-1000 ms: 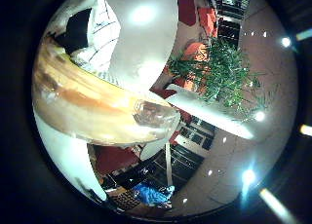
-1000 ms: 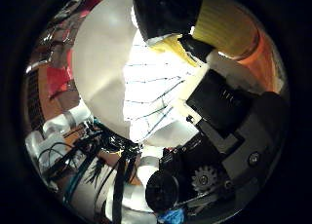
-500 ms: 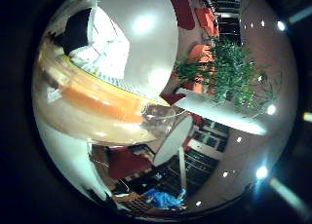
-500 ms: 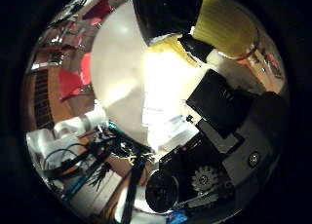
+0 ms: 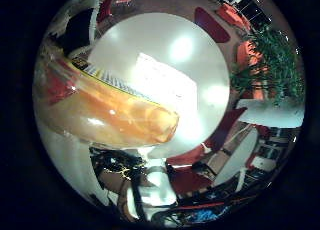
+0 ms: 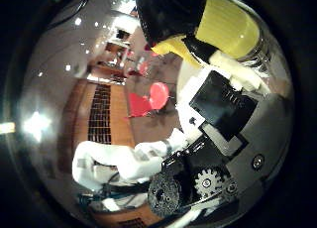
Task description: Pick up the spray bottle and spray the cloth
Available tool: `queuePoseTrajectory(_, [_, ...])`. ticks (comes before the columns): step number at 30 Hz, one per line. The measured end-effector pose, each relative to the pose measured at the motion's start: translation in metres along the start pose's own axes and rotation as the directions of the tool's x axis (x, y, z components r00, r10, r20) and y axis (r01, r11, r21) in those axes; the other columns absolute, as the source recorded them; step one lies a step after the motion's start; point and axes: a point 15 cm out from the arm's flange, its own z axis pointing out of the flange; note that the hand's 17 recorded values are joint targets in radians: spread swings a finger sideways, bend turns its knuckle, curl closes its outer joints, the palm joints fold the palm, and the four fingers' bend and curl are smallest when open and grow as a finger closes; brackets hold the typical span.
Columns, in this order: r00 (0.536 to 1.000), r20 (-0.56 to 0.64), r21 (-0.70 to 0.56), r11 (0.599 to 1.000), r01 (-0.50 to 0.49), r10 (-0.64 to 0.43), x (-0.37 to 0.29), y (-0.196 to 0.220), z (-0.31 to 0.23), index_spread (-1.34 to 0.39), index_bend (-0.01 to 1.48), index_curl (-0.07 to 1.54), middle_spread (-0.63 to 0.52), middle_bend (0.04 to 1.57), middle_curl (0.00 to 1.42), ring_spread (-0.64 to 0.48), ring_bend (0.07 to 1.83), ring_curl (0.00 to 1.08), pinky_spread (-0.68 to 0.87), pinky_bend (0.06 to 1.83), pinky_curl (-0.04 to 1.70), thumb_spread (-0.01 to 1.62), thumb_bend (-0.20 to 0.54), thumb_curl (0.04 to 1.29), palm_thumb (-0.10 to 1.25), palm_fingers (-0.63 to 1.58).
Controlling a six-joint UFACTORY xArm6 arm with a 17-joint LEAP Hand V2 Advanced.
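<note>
The spray bottle's clear body (image 5: 100,110), full of orange liquid, lies close across the little finger side palm view. Its yellow spray head (image 6: 228,27) shows in the thumb side view, with a black fingertip (image 6: 168,12) curled over it. My right hand (image 6: 223,114) is shut on the bottle, its white and black parts and gears pressed against it. Beyond the bottle body lies a round white table (image 5: 200,50), and on it a pale white cloth (image 5: 165,87), apart from the bottle and washed out by glare.
A green potted plant (image 5: 270,65) stands beyond the table, with red seats (image 5: 230,15) around it. The thumb side view shows the white robot arm (image 6: 124,158), a red chair (image 6: 158,96) and a wooden floor strip (image 6: 119,114).
The camera has swung with the hand: the table and cloth now fill the little finger side view and the cloth has left the thumb side view. The bottle stays held in the hand.
</note>
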Motion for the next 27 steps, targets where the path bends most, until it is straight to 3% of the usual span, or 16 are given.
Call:
queuePoseTrajectory(4, [0.991, 0.131, 0.077, 0.996, -0.036, 0.026, 0.011, -0.007, 0.025, -0.18, 1.23, 0.74, -0.1, 1.42, 0.65, -0.21, 1.37, 0.77, -0.2, 1.02, 1.44, 0.88, -0.013, 0.8, 1.06, 1.14])
queuePoseTrajectory(11, [0.967, 0.243, 0.141, 0.984, -0.11, 0.073, 0.047, 0.012, 0.091, -0.19, 1.22, 0.74, -0.1, 1.41, 0.65, -0.21, 1.37, 0.77, -0.2, 1.02, 1.44, 0.85, -0.015, 0.81, 1.07, 1.14])
queuePoseTrajectory(27, [0.904, 0.425, 0.268, 0.961, -0.074, -0.049, 0.044, 0.017, 0.176, -0.18, 1.21, 0.74, -0.1, 1.41, 0.64, -0.21, 1.37, 0.77, -0.21, 1.02, 1.45, 0.81, -0.016, 0.83, 1.05, 1.14])
